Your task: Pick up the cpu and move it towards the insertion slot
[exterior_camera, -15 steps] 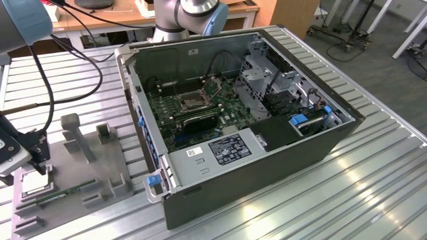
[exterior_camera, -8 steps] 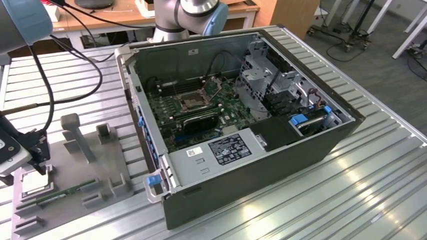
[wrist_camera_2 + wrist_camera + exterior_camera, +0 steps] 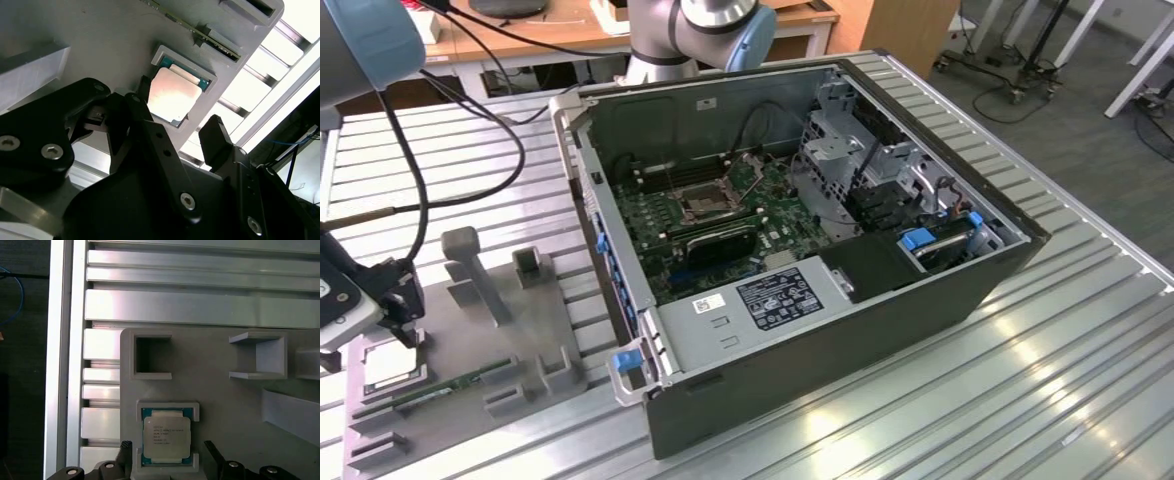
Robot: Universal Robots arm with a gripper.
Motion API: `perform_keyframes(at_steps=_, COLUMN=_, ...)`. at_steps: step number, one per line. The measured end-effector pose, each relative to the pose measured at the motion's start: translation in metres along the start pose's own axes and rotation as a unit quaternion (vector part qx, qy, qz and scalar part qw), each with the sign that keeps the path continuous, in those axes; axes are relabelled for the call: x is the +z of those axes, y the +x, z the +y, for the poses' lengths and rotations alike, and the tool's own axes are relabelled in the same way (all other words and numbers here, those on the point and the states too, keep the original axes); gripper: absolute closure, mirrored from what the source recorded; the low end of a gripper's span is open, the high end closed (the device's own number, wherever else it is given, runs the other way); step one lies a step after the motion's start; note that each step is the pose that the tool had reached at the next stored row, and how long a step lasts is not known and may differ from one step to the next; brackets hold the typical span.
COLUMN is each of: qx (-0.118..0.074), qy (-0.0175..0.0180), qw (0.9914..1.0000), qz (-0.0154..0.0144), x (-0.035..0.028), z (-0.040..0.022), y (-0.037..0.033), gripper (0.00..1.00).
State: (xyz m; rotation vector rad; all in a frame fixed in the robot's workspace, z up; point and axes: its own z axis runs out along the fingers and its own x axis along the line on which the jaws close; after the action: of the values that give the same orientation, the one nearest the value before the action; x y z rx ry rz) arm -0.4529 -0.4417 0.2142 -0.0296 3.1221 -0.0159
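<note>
Gripper [image 3: 179,105] hangs released, jaws spread either side of the cpu [image 3: 172,94] straight beneath; in the exterior view the insertion slot [image 3: 707,200] lies at two o'clock from both

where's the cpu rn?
The cpu sits in its recess in the grey fixture tray, at the exterior view's lower left, outside the computer case; the open gripper hovers over it, straddling it.
</note>
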Motion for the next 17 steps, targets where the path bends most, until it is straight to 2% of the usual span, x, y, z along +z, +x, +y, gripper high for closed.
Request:
perform_keyframes(at_steps=4, qx=0.000, qy=0.0000, qw=1.00000, qz=0.0000, x=0.0034, z=0.0000, y=0.0000, gripper=0.34)
perform_keyframes(at_steps=12, qx=0.000, qy=0.0000, qw=1.00000, qz=0.0000, x=0.0153, z=0.0002, y=0.0003, gripper=0.34)
perform_keyframes(at_steps=17, qx=0.000, qy=0.0000, qw=1.00000, qz=0.0000, x=0.0198, z=0.0002, y=0.0004, gripper=0.34)
